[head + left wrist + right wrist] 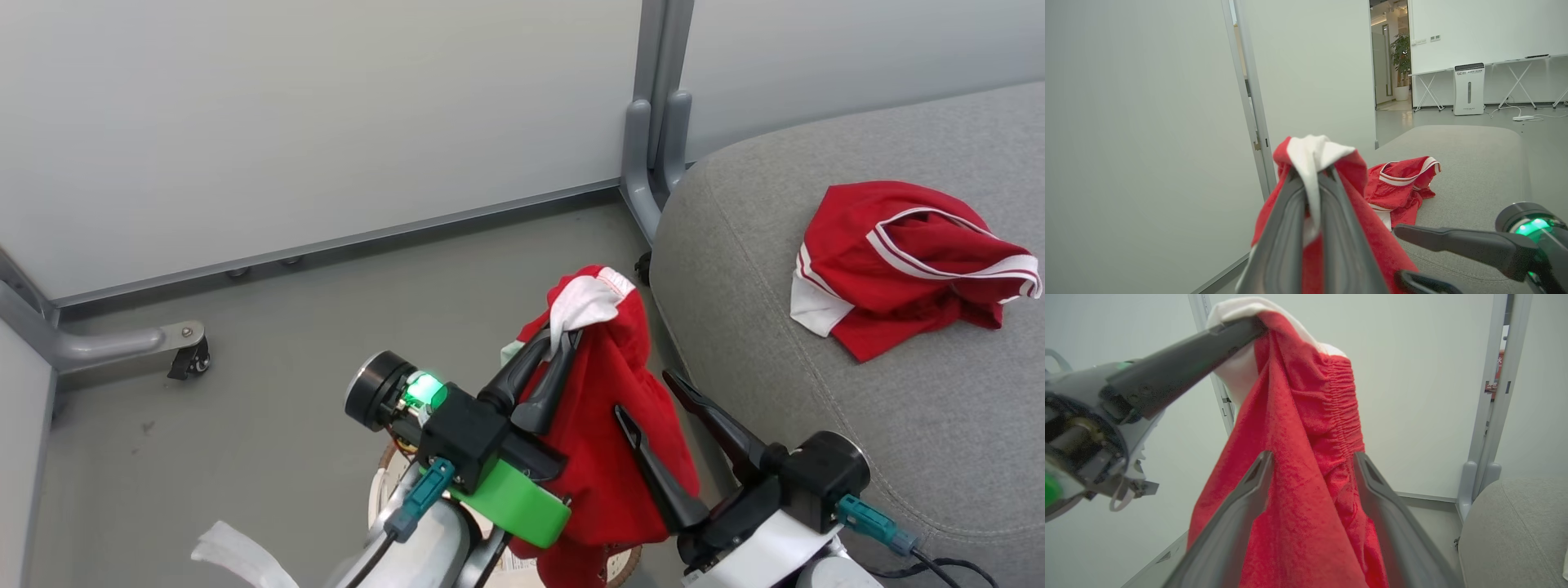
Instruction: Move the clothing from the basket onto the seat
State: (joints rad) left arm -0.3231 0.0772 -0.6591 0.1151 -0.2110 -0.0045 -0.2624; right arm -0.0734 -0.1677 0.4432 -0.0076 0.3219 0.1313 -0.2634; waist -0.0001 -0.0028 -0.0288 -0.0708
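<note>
My left gripper (562, 341) is shut on the white-trimmed edge of one red piece of clothing (608, 433), which hangs down from its fingertips above the floor, left of the seat (759, 343). In the left wrist view the left gripper (1312, 176) pinches the white trim. My right gripper (645, 394) stands open right beside the hanging cloth; in its own view the right gripper (1312, 458) frames the red fabric (1306, 428) without closing on it. A second red garment (894, 261) with white stripes lies crumpled on the grey seat. A bit of the basket (624, 565) peeks out below my arms.
Pale partition panels stand behind, with a grey post (653, 155) at the seat's corner and a castered foot (189, 353) on the left. Grey floor lies between them. Beyond the seat (1474, 163), a white appliance (1469, 87) and folding tables stand far off.
</note>
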